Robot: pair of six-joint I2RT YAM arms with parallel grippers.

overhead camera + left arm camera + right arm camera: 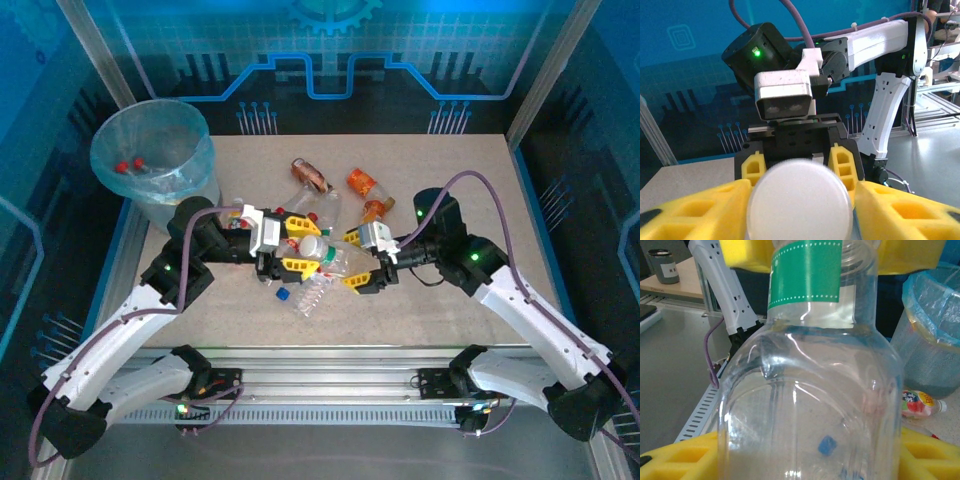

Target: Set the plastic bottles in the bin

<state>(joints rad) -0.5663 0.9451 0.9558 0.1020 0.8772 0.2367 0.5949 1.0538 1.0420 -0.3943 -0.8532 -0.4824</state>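
Clear bottle (810, 390) sits clamped by its body in the right pincer (354, 262); the left pincer (303, 245), facing it, is closing on the white cap (798, 200). Both arms bend inward. Bin (110, 135) stands well behind the left pincer.

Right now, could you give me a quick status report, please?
Right gripper shut on the green-label bottle, left gripper still closing on its cap. Bin far left, some bottles already in. Loose bottles lying around the grippers.

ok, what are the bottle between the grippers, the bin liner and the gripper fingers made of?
Bottle: clear glossy plastic, see-through with sharp highlights and a green label band.
Bin liner: thin translucent pale blue film, crinkled at the rim.
Fingers: matte yellow, latticed, probably printed plastic.
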